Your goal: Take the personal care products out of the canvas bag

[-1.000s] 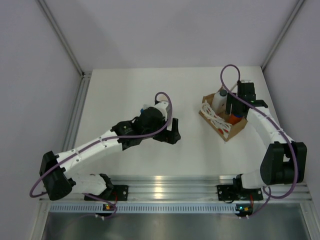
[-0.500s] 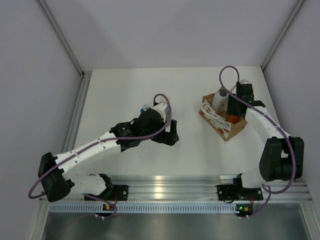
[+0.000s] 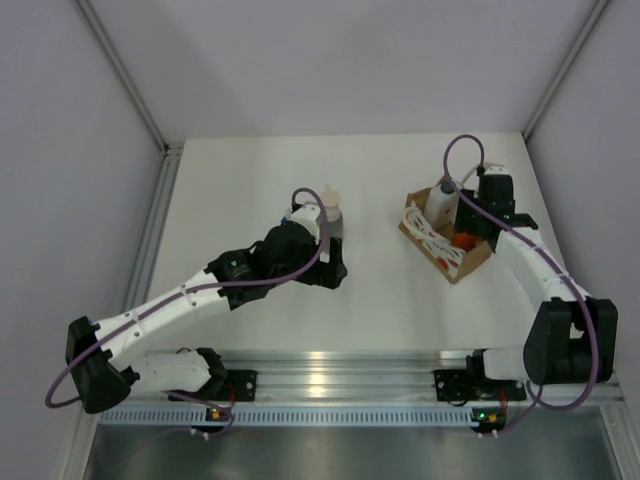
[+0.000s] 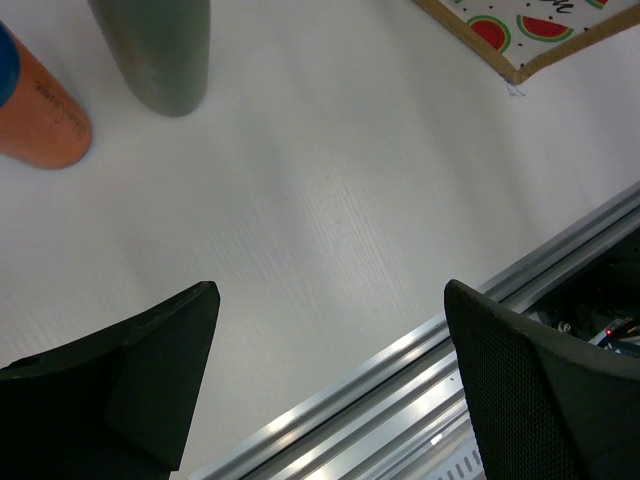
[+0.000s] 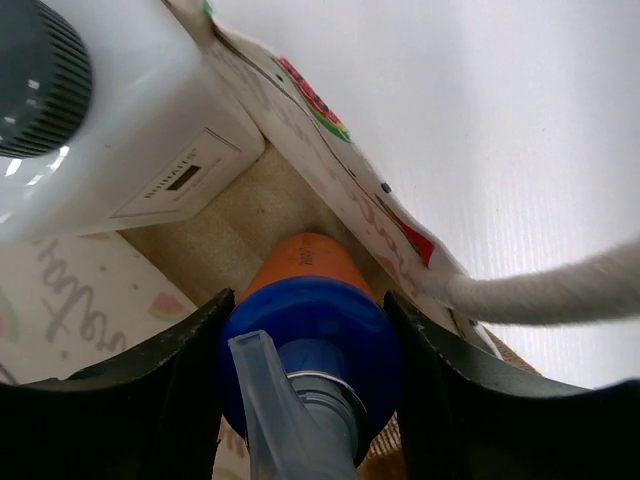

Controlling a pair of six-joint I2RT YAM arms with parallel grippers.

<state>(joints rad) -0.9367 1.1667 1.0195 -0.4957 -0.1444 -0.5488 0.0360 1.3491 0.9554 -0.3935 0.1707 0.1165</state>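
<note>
Right gripper [image 5: 306, 335] clamped on blue-capped orange bottle [image 5: 305, 265] inside canvas bag [image 5: 330, 160]; should lift straight, clear of white bottle [image 5: 130, 130]. Left gripper [image 4: 330, 330] apart, empty.

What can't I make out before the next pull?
Right gripper grip on the bagged orange bottle: right wrist view, its cap fills the gap.
Other orange bottle: top view, left arm mostly covers it; left wrist view, edge crops it.
White bottle label: right wrist view, blurred.
</note>
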